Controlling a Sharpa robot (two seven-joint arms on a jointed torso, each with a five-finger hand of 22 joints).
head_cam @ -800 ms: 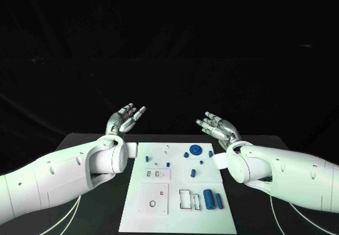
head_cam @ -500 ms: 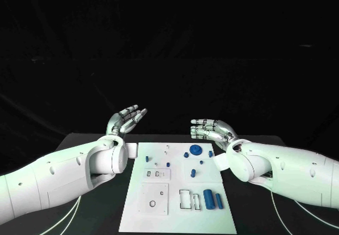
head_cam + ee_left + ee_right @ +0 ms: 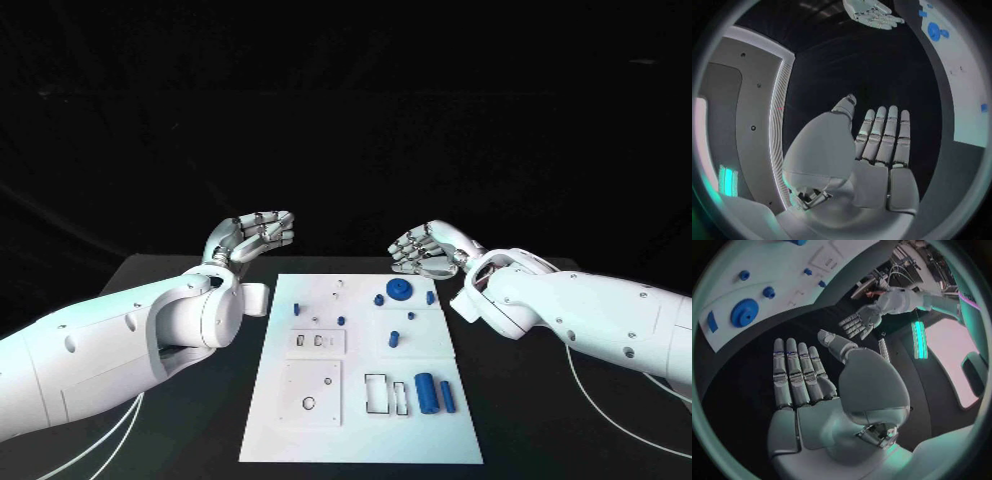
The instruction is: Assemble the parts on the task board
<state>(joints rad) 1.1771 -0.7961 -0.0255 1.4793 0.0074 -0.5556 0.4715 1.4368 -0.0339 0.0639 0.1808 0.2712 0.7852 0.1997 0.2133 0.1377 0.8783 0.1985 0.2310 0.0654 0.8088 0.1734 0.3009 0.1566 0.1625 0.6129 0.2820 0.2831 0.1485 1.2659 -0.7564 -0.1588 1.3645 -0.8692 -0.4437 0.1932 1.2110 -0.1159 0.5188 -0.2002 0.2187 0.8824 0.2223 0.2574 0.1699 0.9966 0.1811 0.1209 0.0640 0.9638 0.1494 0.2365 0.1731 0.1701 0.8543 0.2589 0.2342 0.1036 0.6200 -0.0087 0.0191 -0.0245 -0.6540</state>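
The white task board (image 3: 361, 440) lies in the middle of the black table. On its far half sit a blue round disc (image 3: 398, 291) and several small blue pieces, such as a short peg (image 3: 392, 339). A large blue cylinder (image 3: 426, 391) and a thinner one (image 3: 447, 397) lie near its right edge. My left hand (image 3: 253, 237) hovers beyond the board's far left corner, fingers together, holding nothing. My right hand (image 3: 430, 248) hovers above the far right corner near the disc, also holding nothing. In the wrist views the left hand (image 3: 873, 145) and the right hand (image 3: 804, 375) have straight fingers.
White rectangular plates with slots take up the board's near left part (image 3: 310, 392). Cables (image 3: 591, 400) trail over the table beside both arms. The board (image 3: 773, 265) and blue disc (image 3: 744, 312) appear in the right wrist view, as does the left hand (image 3: 857, 322).
The right hand has come down toward the board's far edge. The right hand has turned partly, its fingers now pointing left and slightly down.
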